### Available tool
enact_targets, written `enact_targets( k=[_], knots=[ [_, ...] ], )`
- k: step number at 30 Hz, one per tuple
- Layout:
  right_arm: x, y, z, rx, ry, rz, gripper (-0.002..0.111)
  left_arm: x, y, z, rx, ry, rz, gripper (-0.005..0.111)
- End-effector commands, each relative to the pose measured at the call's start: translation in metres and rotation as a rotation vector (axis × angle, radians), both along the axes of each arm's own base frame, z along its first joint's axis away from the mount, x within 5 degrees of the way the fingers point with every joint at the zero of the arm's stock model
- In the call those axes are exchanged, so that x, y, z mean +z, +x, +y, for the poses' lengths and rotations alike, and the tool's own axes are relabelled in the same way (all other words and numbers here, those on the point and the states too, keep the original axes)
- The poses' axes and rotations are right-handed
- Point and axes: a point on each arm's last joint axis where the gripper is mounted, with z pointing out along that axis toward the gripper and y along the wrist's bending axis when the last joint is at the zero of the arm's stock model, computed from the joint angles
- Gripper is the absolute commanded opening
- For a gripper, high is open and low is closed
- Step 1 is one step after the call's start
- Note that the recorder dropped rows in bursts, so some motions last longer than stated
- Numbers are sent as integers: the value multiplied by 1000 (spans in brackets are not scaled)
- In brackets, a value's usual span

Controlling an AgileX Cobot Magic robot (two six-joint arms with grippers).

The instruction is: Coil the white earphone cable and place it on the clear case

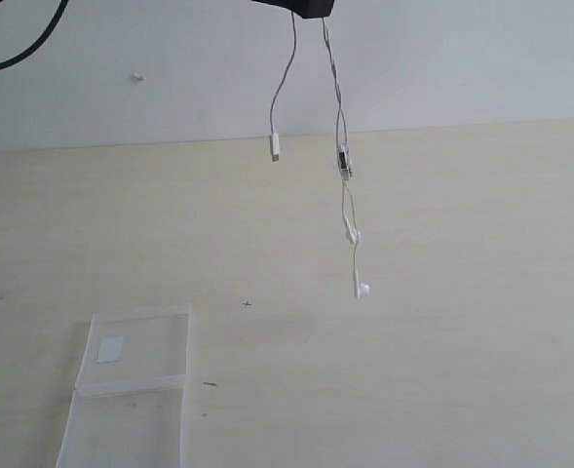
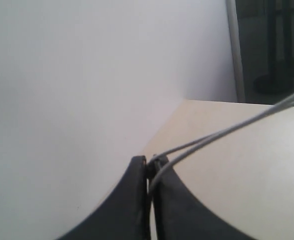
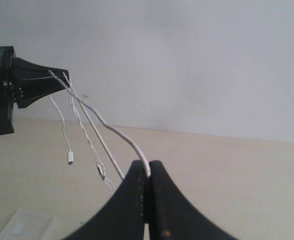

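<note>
The white earphone cable [image 1: 341, 117] hangs from my left gripper [image 1: 311, 8], which sits at the top edge of the exterior view, high above the table. Its plug [image 1: 276, 148] dangles on one strand. The inline remote [image 1: 345, 162] and two earbuds [image 1: 362, 289] dangle on the other. In the left wrist view the left gripper [image 2: 149, 162] is shut on the cable [image 2: 226, 131]. My right gripper [image 3: 147, 167] is shut on another stretch of the cable [image 3: 112, 131], which runs up to the left gripper [image 3: 64, 77]. The clear case [image 1: 135, 375] lies open and flat at the lower left, well below the cable.
The case's whitish label [image 1: 110, 348] is on its far half. A thick black robot cable [image 1: 23, 49] loops in the top left corner. A pale wall [image 1: 462, 58] stands behind the light wooden table [image 1: 442, 341]. The right gripper is outside the exterior view.
</note>
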Motion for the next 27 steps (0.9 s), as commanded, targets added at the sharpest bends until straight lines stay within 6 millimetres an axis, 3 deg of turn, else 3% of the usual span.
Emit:
enact_targets(
  k=[1,13,21,27],
  knots=[
    [3,-7,-20,-100,-11,-47,0,-1,19,25,240,0,-3,0],
    [3,-8,-19,-85,4,-50,0,-3,23,31,326,12,-7,0],
    [2,-10,-18,-61,26,-37,0,-8,47,31,454,4,2,0],
    [0,-28,-31,-32,99,-43,0,-8,49,37,519,26,-18,0]
  ],
)
